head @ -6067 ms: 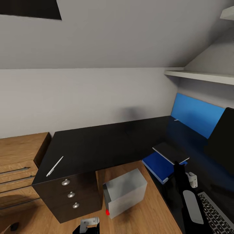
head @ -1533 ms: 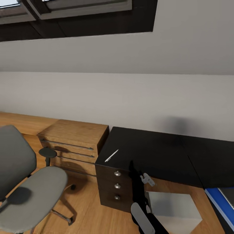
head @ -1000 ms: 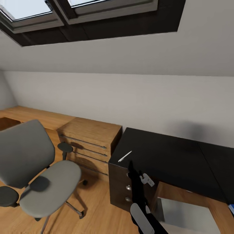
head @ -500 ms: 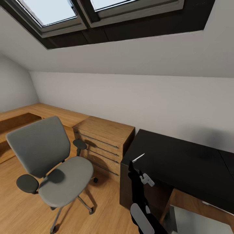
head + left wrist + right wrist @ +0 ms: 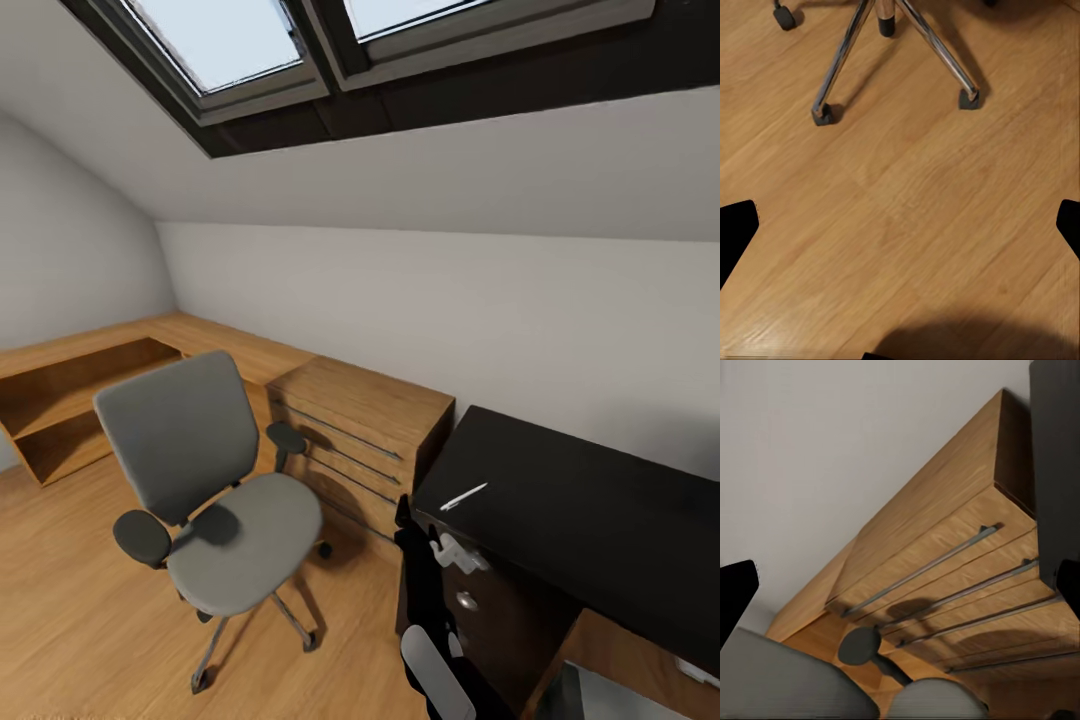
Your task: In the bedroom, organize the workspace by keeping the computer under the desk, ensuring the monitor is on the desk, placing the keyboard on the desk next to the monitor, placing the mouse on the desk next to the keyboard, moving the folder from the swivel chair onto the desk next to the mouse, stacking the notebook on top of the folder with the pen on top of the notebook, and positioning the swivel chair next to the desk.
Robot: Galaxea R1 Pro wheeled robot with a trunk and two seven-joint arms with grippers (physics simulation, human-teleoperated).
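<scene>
**Chair in sight, pen waiting on the worktop**

Here's the swivel chair (image 5: 215, 490), standing free on the wood floor, well apart from the worktop (image 5: 590, 520), its seat bare. The pen (image 5: 463, 496) lies near the worktop's front corner, just beside the wooden dresser (image 5: 360, 440). The right pincer (image 5: 455, 553) hangs in front of the drawer unit, holding nothing; at this small size its fingers look parted, though I can't swear to it. The left wrist view looks down on the chair's chrome legs (image 5: 840, 64) and casters, with the left pincer (image 5: 900, 225) spread wide and empty.

Likely next is bringing the chair in. Best to take a firm hold of the backrest or an armrest, push low and slow so the casters roll straight, and keep it from clipping the dresser.
</scene>
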